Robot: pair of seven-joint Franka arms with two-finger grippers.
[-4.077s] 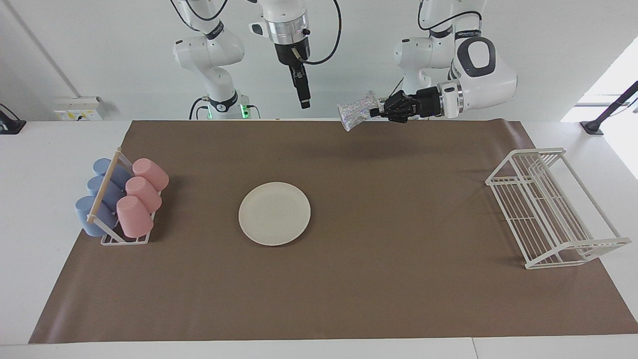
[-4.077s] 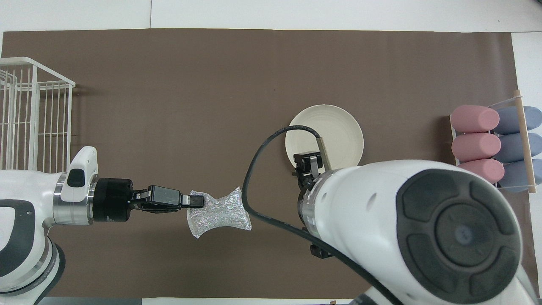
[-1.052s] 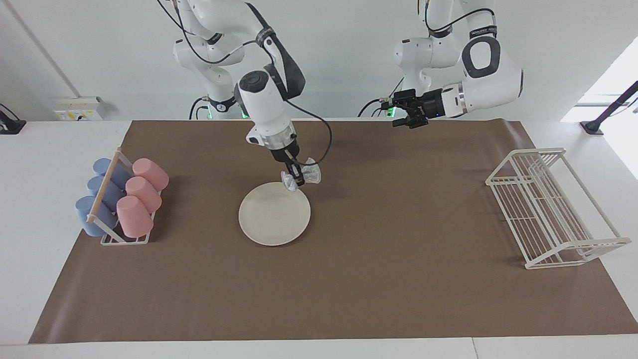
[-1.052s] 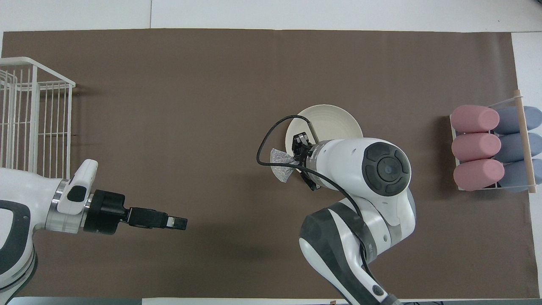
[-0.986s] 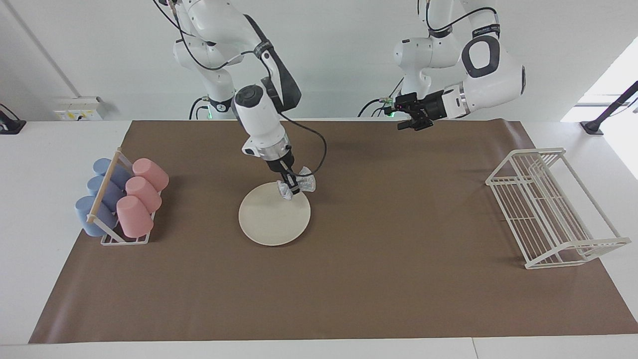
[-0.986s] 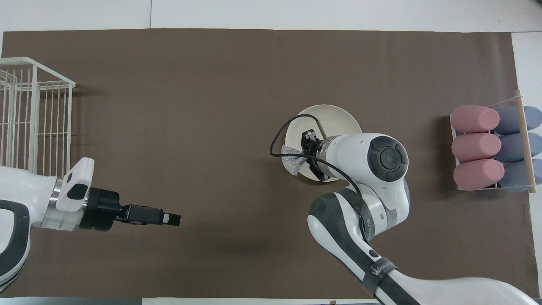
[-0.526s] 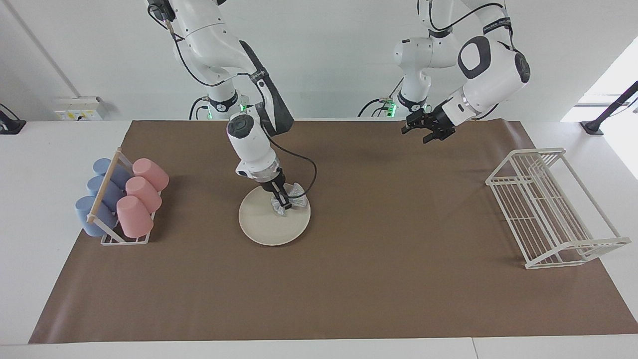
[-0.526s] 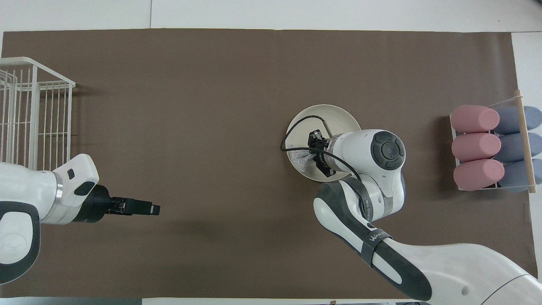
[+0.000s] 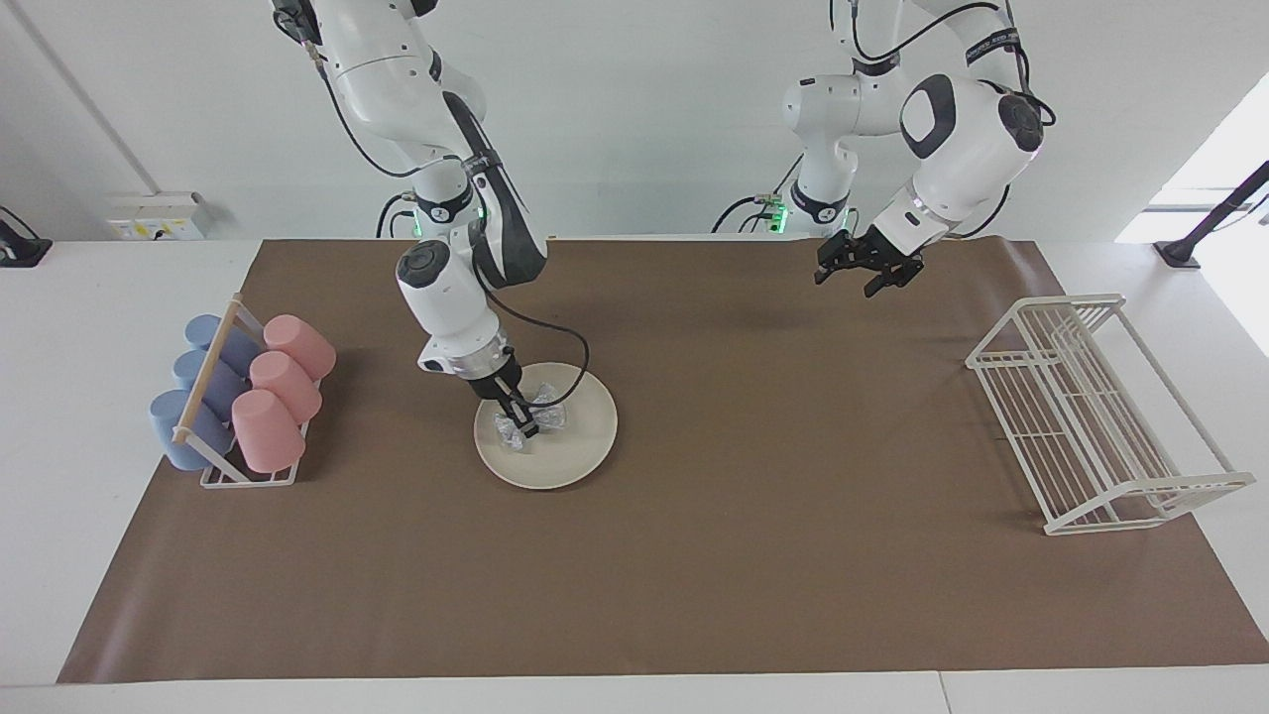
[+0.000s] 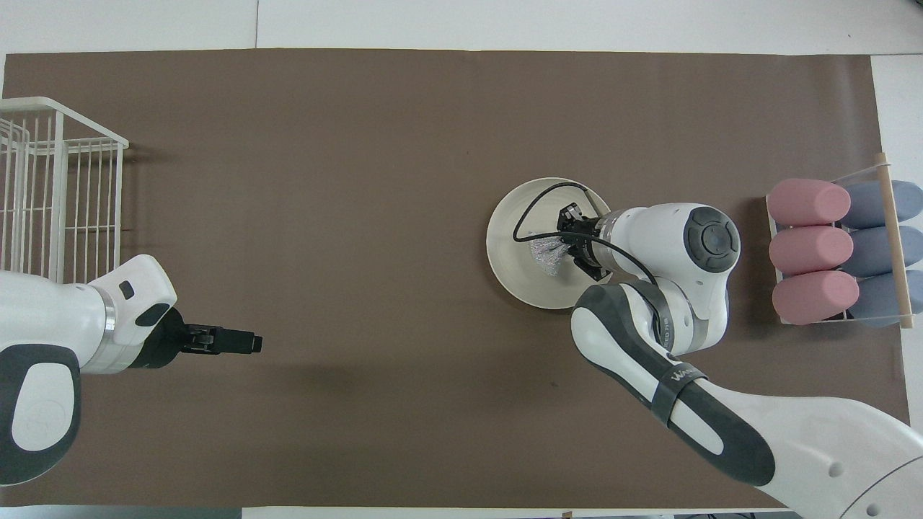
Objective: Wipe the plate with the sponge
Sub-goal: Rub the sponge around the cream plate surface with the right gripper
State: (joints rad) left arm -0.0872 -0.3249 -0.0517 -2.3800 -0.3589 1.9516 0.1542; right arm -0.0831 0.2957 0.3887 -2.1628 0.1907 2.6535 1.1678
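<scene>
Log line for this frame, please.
right gripper: shut on sponge, pressed onto plate | left gripper: open, idle over mat

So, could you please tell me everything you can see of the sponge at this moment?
The sponge is a small, crumpled, silvery-white wad that looks like mesh, with tiny coloured speckles. The right gripper is shut on its middle, so its ends bulge out on either side of the fingers. It sits pressed on the plate, on the part of the plate nearer the robots and toward the cup rack. Only the gripper and the plate touch it.
</scene>
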